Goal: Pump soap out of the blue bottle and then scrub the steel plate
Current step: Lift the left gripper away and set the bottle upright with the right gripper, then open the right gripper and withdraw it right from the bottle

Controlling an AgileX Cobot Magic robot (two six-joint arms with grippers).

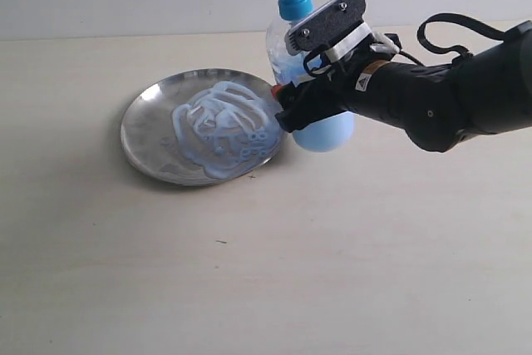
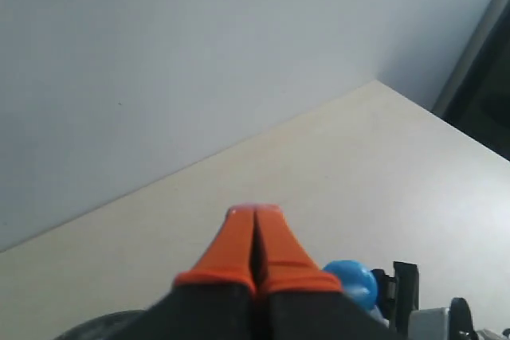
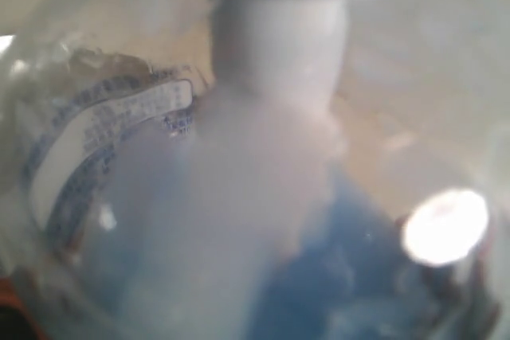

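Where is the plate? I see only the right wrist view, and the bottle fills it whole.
Observer: The plate lies on the table close beside the bottle, on its left in the exterior view.
Operator: Is there soap on it?
Observer: Yes, pale blue soap is smeared in swirls over much of it.
Operator: Does the left gripper hold something?
Observer: No, the left gripper is shut on nothing, near the pump head.

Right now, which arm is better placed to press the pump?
Left. The left claw, shut and free, sits close by the pump head; the right claw is occupied around the bottle.
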